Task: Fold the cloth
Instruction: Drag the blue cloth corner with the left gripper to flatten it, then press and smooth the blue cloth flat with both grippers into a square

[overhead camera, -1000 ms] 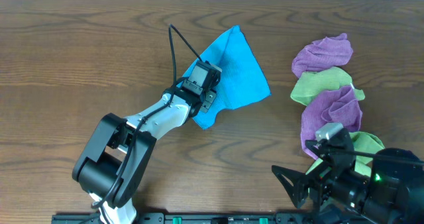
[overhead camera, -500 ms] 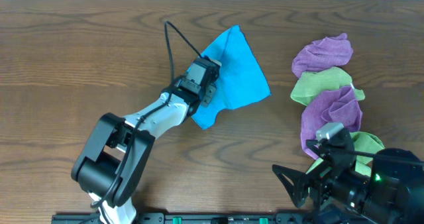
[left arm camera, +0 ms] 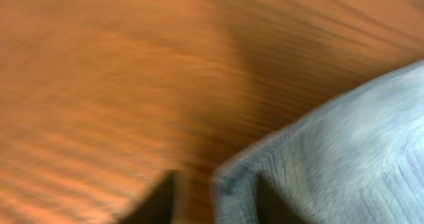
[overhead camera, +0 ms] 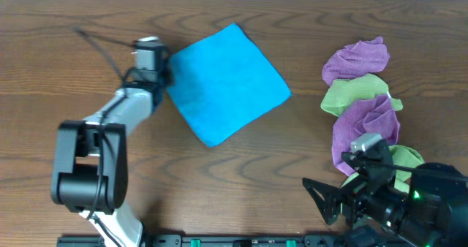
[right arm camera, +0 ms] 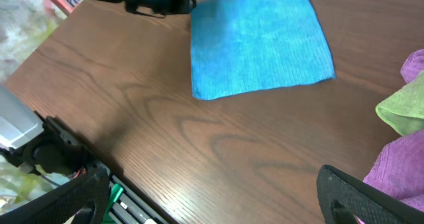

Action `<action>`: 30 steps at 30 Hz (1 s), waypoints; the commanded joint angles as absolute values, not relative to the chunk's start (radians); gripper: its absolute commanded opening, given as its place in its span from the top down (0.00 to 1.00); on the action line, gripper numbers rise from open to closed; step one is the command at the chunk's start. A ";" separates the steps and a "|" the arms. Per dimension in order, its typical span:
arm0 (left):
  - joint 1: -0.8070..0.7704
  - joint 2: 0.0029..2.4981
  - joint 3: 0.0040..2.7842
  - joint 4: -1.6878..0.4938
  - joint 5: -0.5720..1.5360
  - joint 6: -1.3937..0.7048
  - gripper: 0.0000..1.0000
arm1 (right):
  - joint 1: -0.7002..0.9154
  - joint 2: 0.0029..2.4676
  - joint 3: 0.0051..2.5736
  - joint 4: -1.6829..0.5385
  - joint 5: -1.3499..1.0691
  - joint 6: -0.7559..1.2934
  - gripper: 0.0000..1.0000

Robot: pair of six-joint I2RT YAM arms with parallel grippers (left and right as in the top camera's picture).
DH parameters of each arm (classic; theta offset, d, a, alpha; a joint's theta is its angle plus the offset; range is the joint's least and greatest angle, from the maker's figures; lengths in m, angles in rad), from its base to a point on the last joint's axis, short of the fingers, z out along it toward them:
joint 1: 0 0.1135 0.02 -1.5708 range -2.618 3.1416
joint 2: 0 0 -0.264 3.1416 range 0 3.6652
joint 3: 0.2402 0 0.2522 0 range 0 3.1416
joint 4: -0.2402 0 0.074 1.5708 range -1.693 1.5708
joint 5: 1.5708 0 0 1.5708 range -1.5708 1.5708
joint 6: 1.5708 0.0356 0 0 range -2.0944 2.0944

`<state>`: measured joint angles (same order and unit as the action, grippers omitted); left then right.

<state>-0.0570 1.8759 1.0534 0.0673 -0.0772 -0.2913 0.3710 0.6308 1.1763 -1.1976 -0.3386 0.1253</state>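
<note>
Pinching one corner of the flat cloth [overhead camera: 227, 82] cleanly seems key; left pincer [overhead camera: 165, 73] grip unreadable, right pincer [right arm camera: 213, 177] wide, empty.

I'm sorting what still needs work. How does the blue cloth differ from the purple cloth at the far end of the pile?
The blue cloth lies spread flat, edges straight; the purple cloth is crumpled into a lump. The blue cloth lies apart from the others; the purple cloth touches a green cloth in the pile. Both are soft cloths on the wooden table.
</note>
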 commanded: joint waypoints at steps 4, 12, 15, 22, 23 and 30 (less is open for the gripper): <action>0.062 1.864 1.063 -0.030 0.222 -0.423 0.05 | 0.380 0.664 1.174 -1.195 -0.329 0.115 0.01; 0.011 1.633 1.063 -0.271 0.233 -0.284 0.04 | 0.380 0.788 1.174 -1.116 -0.241 0.115 0.01; -0.066 1.507 1.063 -0.431 0.200 -0.254 0.05 | 0.378 0.921 1.174 -1.024 -0.162 0.115 0.05; -0.319 1.425 1.062 -0.693 -0.030 -0.239 0.05 | 0.317 1.272 1.174 -0.756 -0.154 0.134 0.80; -0.358 1.425 1.055 -0.713 -0.043 -0.240 0.05 | 0.313 1.330 1.174 -0.711 -0.167 0.134 0.88; -0.524 1.425 0.988 -0.722 -0.115 -0.360 0.05 | 0.314 1.657 1.174 -0.511 -0.168 0.134 0.98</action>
